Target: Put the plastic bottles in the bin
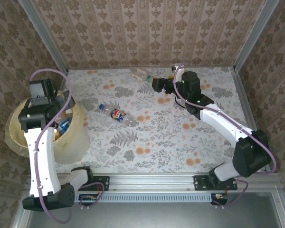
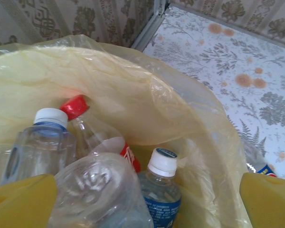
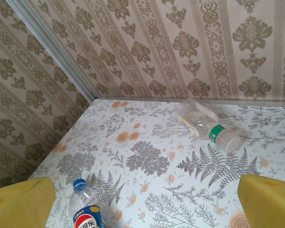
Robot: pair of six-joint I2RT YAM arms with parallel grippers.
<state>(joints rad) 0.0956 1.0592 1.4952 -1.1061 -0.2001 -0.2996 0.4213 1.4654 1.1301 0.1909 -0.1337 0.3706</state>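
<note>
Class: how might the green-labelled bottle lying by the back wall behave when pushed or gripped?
The green-labelled bottle lies on its side, so probably rolls. It looks empty, so likely light. Thin clear walls may crumple when squeezed.

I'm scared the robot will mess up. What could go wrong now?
The loose liner bunches up near the open left gripper and might snag it. The green-label bottle lies on its side by the far wall; the open right gripper could nudge it rolling instead of catching it.
</note>
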